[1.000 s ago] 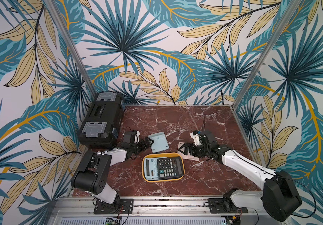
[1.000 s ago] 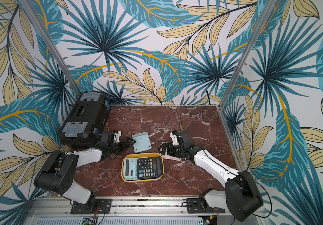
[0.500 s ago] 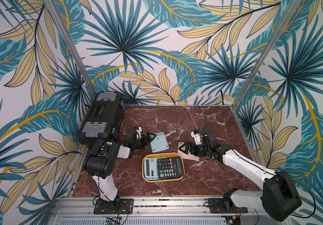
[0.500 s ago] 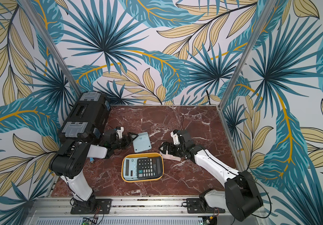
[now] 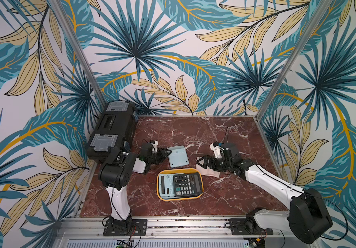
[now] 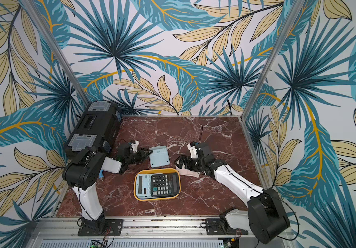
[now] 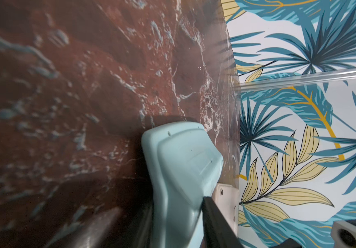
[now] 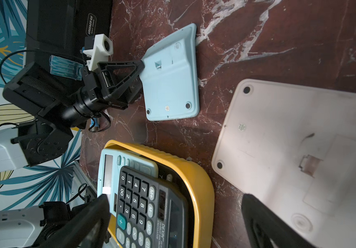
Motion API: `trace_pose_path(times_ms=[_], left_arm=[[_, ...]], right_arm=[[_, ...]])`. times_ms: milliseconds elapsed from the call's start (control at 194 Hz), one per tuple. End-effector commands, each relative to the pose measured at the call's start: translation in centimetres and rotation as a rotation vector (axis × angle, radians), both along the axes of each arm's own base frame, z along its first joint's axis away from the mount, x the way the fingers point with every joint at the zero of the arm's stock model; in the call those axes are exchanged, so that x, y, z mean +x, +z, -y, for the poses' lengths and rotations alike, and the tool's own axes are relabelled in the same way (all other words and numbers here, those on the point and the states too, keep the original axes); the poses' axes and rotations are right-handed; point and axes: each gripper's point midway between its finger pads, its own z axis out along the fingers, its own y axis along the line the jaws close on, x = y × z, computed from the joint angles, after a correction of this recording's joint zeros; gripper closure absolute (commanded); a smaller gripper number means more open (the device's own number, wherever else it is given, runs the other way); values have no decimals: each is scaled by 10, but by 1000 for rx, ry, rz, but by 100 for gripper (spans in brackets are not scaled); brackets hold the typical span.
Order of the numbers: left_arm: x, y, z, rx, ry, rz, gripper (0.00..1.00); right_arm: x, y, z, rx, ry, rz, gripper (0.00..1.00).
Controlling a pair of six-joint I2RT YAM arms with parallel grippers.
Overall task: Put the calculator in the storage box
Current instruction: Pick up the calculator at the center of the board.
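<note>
Behind the yellow tray, where a black calculator already lies, the left pincer grips narrow on the corner of a face-down blue calculator on the surface, likely to lift it; the right pincer hovers wide over a white calculator, probably next.

I work in a robot test cell, a lab rig and no home or office. Panels printed with blue and yellow palm leaves box me in on three sides, joined by bare aluminium posts that run down from the upper corners of the frame. The tabletop is a red marble-patterned sheet. Along the bottom edge, my left arm and right arm are bolted to a slotted aluminium rail, with loose wiring and a small circuit board below it. A black toolbox stands at centre left.
</note>
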Motion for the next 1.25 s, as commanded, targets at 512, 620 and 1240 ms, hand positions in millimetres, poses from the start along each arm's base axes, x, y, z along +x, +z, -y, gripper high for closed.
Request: trace_pose_path(times_ms=[512, 620, 1240], left_arm=[[-5, 96, 13, -48, -12, 142, 80], [-8, 114, 11, -51, -5, 159, 80], [-69, 213, 0, -88, 12, 18, 84]], right_arm=[[-5, -1, 7, -24, -6, 25, 0], [-4, 3, 6, -45, 8, 57, 0], [-9, 78, -18, -561, 186, 668, 0]])
